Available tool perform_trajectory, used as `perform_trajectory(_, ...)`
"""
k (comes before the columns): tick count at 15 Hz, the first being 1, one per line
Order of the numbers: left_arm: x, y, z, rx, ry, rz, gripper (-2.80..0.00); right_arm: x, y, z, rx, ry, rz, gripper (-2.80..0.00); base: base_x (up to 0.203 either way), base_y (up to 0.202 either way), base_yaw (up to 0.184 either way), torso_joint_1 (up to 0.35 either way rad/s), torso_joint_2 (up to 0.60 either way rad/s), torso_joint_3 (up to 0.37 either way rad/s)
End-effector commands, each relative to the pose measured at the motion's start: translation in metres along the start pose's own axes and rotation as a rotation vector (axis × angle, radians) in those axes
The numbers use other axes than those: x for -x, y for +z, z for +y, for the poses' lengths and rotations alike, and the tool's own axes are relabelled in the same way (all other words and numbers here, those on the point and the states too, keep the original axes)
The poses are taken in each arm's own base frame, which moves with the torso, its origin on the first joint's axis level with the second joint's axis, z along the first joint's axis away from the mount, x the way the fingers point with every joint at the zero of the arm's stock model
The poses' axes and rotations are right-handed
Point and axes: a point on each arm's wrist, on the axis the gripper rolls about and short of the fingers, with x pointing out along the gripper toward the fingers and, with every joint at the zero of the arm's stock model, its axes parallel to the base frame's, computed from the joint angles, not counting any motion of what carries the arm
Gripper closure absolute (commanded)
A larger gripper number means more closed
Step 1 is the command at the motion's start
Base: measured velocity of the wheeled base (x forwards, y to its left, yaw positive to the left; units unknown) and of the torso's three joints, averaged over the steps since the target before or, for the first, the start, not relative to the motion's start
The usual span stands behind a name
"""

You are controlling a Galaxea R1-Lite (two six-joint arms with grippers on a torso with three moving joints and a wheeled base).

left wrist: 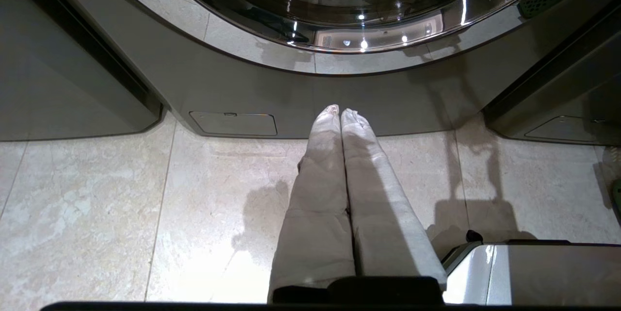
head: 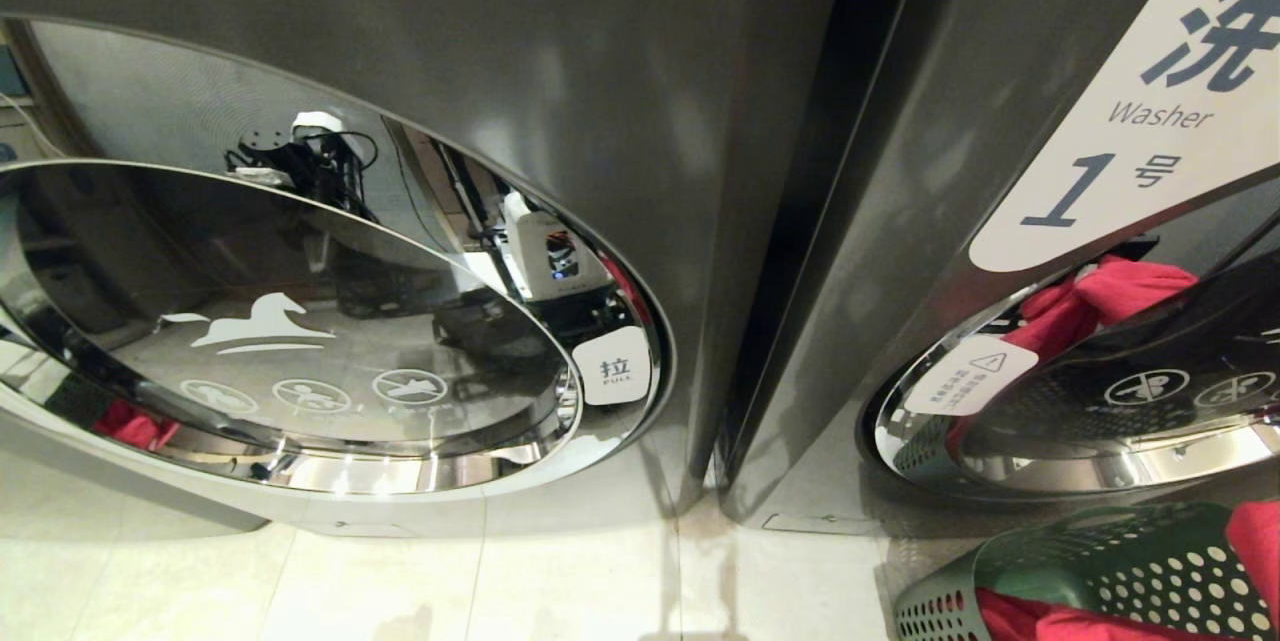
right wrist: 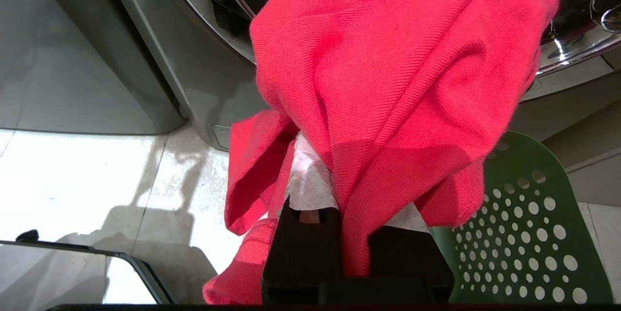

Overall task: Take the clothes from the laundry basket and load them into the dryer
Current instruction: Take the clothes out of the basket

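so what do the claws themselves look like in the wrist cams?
Left claw: two long, tapered fingers wrapped in pale whitish covering, on a black base. Right claw: the same white covering showing on its fingers, black housing behind. No cables or markings visible.

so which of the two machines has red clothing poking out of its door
Neither; the right-hand machine, the one labelled Washer 1, only has the red garment reflected in its door. The left machine shows only reflections in its glass.

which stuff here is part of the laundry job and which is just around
Job:
- red garment, clamped in the right gripper
- laundry basket
- machine marked 1, red cloth only reflected in its door

Just around:
- left machine, door shut
- left gripper, shut, empty
- tiled floor
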Motion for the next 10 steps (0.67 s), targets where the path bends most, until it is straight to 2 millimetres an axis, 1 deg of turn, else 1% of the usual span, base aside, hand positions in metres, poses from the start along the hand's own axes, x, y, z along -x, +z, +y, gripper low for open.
perform_trajectory(1,0.0000,0.0000,0.0000,0.002,0.000,0.000,0.00,-0.0002,0.0000,0.0000,0.000,0.001,0.003,0.00,0.000,0.000,0.000,0.000,0.00,0.000)
perform_trajectory(4,0.0000,0.0000,0.0000,0.002,0.000,0.000,0.00,-0.0001,0.0001,0.0000,0.000,0.002,0.001,0.00,0.000,0.000,0.000,0.002,0.00,0.107)
perform_trajectory(10,0.0000,0.0000,0.0000,0.004,0.000,0.000,0.00,-0.0002,0.0001,0.0000,-0.021,0.001,0.002,0.00,0.000,0.000,0.000,0.000,0.00,0.198)
